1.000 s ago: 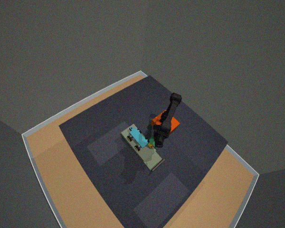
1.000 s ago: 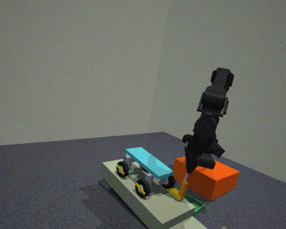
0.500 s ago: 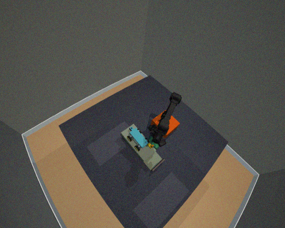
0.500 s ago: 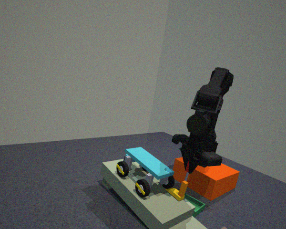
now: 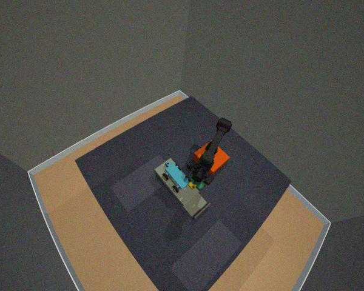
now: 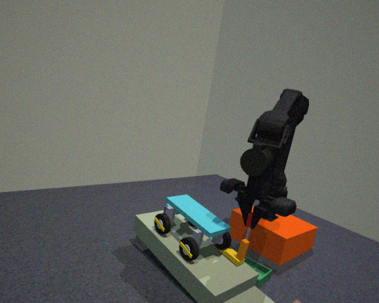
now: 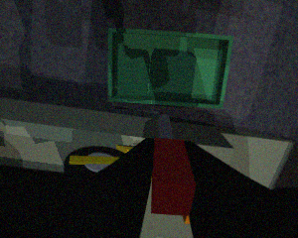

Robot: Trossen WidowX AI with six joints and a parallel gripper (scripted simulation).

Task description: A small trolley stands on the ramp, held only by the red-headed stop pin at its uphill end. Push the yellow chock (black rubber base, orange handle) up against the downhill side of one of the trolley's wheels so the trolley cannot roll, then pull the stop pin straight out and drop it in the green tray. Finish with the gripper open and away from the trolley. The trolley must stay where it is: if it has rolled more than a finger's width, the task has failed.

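Note:
My gripper (image 6: pixel 249 224) (image 7: pixel 167 148) is shut on the red head of the stop pin (image 6: pixel 247 232) (image 7: pixel 173 178). The pin is out of the ramp, its grey shaft pointing down. In the exterior view it appears just above the chock's orange handle; in the wrist view the green tray (image 5: pixel 201 185) (image 6: pixel 264 278) (image 7: pixel 110 69) lies beyond its tip. The yellow chock (image 5: pixel 192 185) (image 6: pixel 230 255) sits on the ramp at the downhill side of the trolley's lower wheel on the tray side; exact contact is hard to tell. The blue-topped trolley (image 5: pixel 176 176) (image 6: pixel 196 215) stands upright on the ramp.
The pale ramp (image 5: pixel 196 200) (image 6: pixel 223 275) slopes down towards its lower lip. The tray lies on the floor close beside the ramp. An orange block (image 5: pixel 221 159) (image 6: pixel 295 226) stands under the arm's base, behind the tray.

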